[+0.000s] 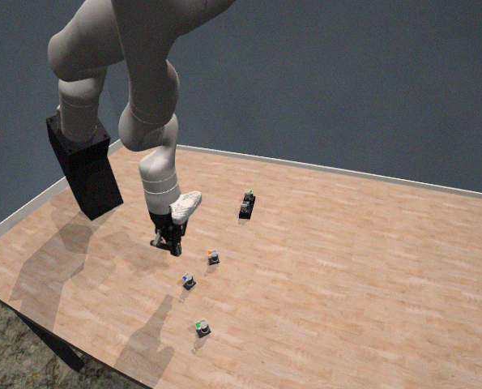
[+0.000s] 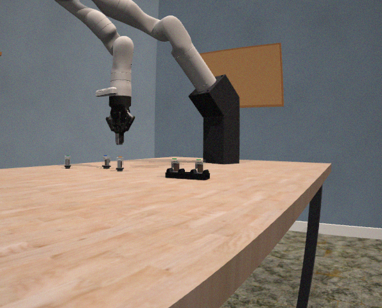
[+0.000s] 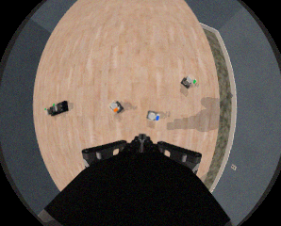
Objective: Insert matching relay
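The black rack (image 1: 245, 213) (image 2: 187, 174) (image 3: 57, 108) sits on the table and holds two relays with green buttons. The pocket at its near end in the top view is empty. Three loose relays stand upright on the table: a green-button relay (image 1: 202, 328) (image 2: 67, 161) (image 3: 189, 82), a blue-button relay (image 1: 188, 281) (image 2: 106, 162) (image 3: 154, 116) and an orange-button relay (image 1: 213, 257) (image 2: 119, 163) (image 3: 116, 107). My gripper (image 1: 174, 252) (image 2: 119, 141) (image 3: 142, 138) is shut and empty. It hangs well above the table, near the blue and orange relays.
The arm's black base pedestal (image 1: 83, 169) (image 2: 220, 127) stands at the back corner of the wooden table (image 1: 358, 271) (image 2: 117, 225). The table's edge (image 3: 218, 75) lies close behind the green relay.
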Motion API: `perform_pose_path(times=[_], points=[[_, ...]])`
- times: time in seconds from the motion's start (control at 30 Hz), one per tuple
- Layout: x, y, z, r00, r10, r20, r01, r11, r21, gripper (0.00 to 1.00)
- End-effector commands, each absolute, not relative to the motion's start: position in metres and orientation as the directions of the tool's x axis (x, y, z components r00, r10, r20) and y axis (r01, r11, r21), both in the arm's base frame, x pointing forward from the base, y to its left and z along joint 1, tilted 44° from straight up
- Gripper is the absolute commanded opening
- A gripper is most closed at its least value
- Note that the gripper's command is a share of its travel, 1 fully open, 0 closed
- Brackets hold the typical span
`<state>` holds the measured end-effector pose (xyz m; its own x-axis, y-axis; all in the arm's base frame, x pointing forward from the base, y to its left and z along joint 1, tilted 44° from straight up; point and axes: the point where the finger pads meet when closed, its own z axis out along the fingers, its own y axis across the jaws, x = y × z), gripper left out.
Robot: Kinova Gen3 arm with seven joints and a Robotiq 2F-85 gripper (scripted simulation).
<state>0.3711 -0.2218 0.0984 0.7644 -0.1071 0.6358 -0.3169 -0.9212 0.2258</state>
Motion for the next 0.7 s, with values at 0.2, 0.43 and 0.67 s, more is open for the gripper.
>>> perform_pose_path(times=[0.2,0.43,0.67], points=[[0.396,-0.166,0.094,0.775,-0.064,0.629,-0.263,-0.937,0.23,0.0],[0.396,-0.165,0.094,0.775,-0.063,0.629,-0.263,-0.937,0.23,0.0],[0.396,-0.165,0.094,0.775,-0.063,0.629,-0.263,-0.937,0.23,0.0]])
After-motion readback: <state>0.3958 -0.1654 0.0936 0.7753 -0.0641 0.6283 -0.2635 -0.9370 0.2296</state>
